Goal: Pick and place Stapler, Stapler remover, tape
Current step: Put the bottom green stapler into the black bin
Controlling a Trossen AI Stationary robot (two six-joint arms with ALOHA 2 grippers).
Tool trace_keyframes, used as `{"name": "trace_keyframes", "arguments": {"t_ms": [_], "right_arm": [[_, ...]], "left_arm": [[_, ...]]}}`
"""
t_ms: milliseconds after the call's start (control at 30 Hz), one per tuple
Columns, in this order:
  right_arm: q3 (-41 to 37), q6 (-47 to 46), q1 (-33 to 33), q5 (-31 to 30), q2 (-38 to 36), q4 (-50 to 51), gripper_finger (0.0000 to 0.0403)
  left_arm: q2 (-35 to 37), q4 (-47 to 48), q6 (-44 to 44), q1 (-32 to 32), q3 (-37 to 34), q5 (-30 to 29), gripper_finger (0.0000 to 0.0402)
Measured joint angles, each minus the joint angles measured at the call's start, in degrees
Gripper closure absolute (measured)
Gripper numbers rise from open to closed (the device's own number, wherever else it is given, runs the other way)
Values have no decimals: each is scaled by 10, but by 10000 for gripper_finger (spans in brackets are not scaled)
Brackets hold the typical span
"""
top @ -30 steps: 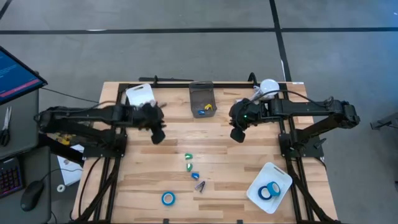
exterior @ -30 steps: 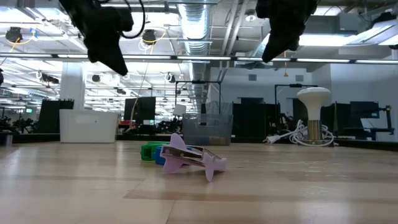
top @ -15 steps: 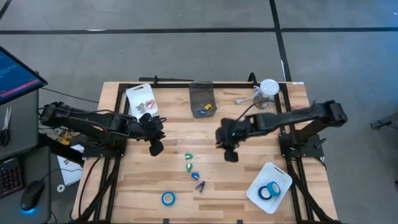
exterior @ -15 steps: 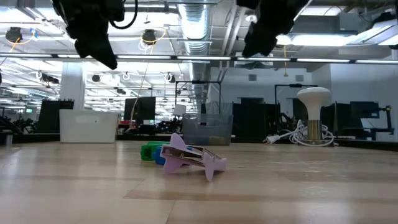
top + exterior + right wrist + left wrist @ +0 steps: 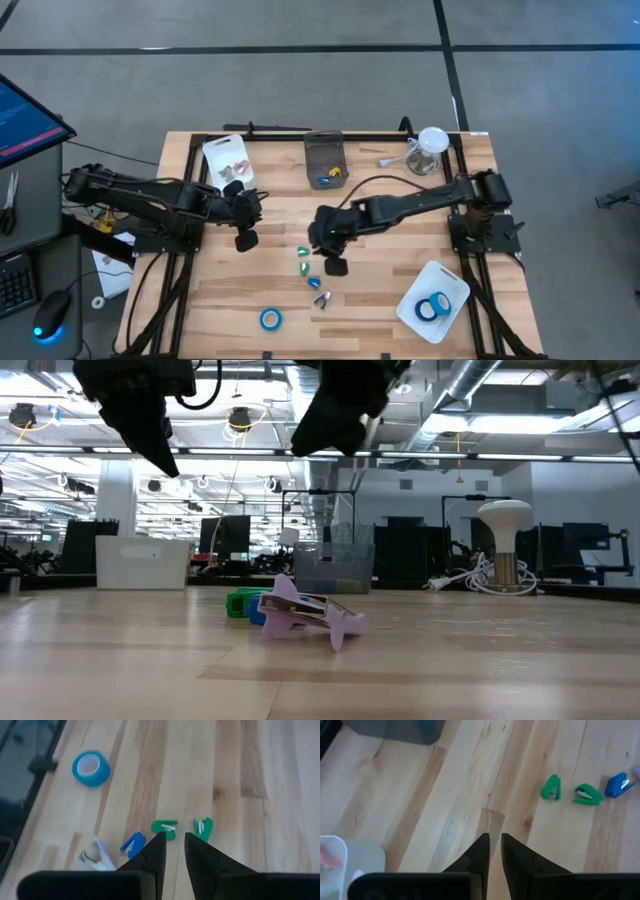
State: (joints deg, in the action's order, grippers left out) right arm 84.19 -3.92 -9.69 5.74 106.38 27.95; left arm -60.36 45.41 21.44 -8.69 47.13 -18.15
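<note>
One blue tape roll (image 5: 270,319) lies flat near the table's near edge, also in the right wrist view (image 5: 91,768). Two more rolls (image 5: 433,307) lie in a white tray (image 5: 452,283) at the near right. Two small green staplers (image 5: 303,251) (image 5: 304,267), a blue one (image 5: 313,282) and a lilac staple remover (image 5: 321,298) lie in a row mid-table. My right gripper (image 5: 335,265) hovers just right of that row, fingers nearly together, holding nothing (image 5: 174,836). My left gripper (image 5: 243,238) hangs left of the row, slightly open and empty (image 5: 495,837).
A dark see-through bin (image 5: 324,160) at the far edge holds a blue and yellow item. A white tray (image 5: 225,155) with small pinkish things sits far left. A white lamp-like object with a cable (image 5: 430,142) stands far right. Bare wood lies between the row and the near-right tray.
My right gripper has swung from right of the bin toward the table's left and near edge, ending beside the row of small staplers. My left gripper has drifted a little toward the near edge. Nothing on the table has moved.
</note>
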Motion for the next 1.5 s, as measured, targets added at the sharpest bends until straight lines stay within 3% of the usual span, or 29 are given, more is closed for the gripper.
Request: {"name": "trace_keyframes", "arguments": {"t_ms": [233, 667, 1033, 1500], "right_arm": [[85, 156, -12, 35, 64, 126, 340], [139, 296, -23, 33, 134, 145, 340], [140, 330, -21, 12, 140, 129, 335], [141, 316, -15, 21, 164, 91, 254]], "left_arm": [[0, 0, 2, 6, 0, -2, 363], [0, -2, 8, 6, 0, -7, 368], [0, -4, 71, 6, 0, -7, 369], [0, -4, 74, 6, 0, -4, 371]]}}
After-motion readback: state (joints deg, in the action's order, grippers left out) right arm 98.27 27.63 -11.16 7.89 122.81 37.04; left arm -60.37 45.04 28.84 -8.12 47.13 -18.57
